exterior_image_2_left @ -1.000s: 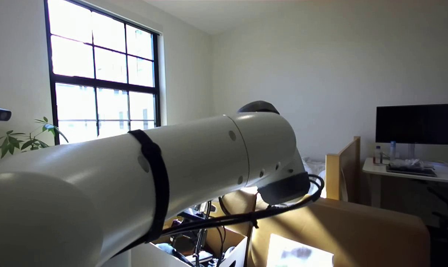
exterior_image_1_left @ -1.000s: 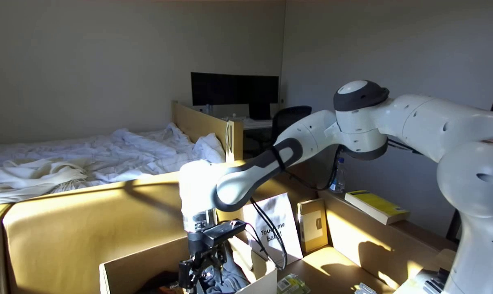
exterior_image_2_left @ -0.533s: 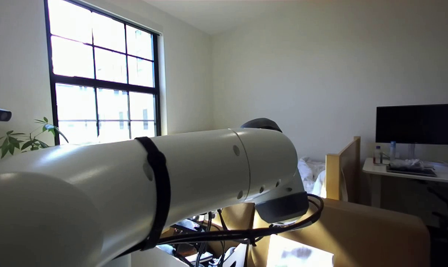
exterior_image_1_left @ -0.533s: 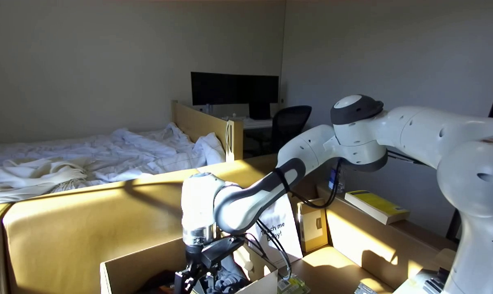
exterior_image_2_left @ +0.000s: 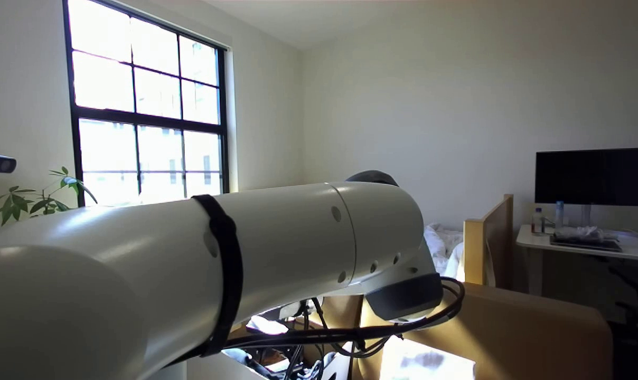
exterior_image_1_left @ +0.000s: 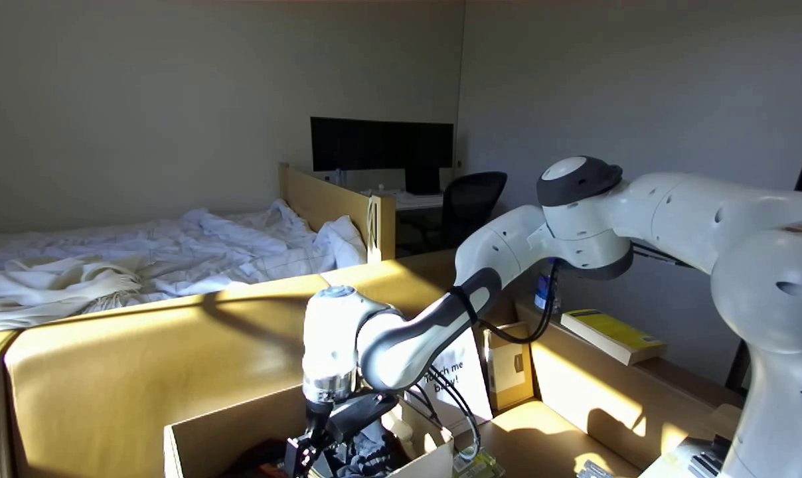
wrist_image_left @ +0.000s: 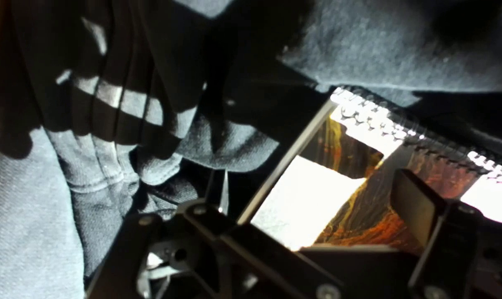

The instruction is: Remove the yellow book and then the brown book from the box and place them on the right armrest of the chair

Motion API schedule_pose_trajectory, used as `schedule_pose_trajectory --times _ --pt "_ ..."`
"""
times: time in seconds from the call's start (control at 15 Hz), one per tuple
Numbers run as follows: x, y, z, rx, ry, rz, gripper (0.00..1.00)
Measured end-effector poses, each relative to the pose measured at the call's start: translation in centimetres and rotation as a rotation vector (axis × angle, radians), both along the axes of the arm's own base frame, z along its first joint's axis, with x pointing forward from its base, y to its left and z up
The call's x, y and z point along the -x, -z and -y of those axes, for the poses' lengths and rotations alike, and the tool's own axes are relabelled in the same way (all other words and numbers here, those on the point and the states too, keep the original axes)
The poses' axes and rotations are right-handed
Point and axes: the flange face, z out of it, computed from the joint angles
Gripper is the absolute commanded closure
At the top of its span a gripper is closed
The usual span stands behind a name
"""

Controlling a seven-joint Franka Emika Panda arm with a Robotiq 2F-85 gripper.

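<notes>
While the gripper (wrist_image_left: pixel 313 191) hangs over grey cloth (wrist_image_left: pixel 404 54), the wrist view shows its jaws standing well apart: one beside the left edge of the brown book (wrist_image_left: pixel 350 211), the other above its cover, though I can't tell whether that one touches. The book is spiral-bound, dark with orange and yellow streaks, and lies askew amid the cloth, sun whitening patches of it.

In an exterior view, the arm (exterior_image_1_left: pixel 577 229) bends down into the open box (exterior_image_1_left: pixel 222 431), which holds that book and stands before the backrest of the tan chair (exterior_image_1_left: pixel 142 372). On the right armrest (exterior_image_1_left: pixel 690 385) lies the yellow book (exterior_image_1_left: pixel 607 330), flat, short of the back corner where a bottle (exterior_image_1_left: pixel 544 292) stands. A white sheet (exterior_image_1_left: pixel 466 375) with black lettering leans behind the box's right edge; beside it, in the seat's back corner, stands a brown carton (exterior_image_1_left: pixel 507 372). A packet (exterior_image_1_left: pixel 477 465) lies just outside the box's right corner.

In an exterior view, a window (exterior_image_2_left: pixel 150 105) glares at the left, and the arm fills the foreground, hiding the gripper, with part of the box showing beneath. The monitor (exterior_image_2_left: pixel 596 177), seen in both exterior views, stands on the desk (exterior_image_2_left: pixel 530 237), bottles (exterior_image_2_left: pixel 538 221) near the desk's left corner.
</notes>
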Motion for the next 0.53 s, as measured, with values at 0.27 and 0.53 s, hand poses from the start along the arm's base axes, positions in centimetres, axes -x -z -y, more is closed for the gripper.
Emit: schedule_pose_trajectory --times 0.27,0.53 --pt "0.0 1.8 1.4 -0.010 0.020 -0.004 0.00" --pt "-0.1 1.9 1.5 -0.068 0.032 0.012 0.00"
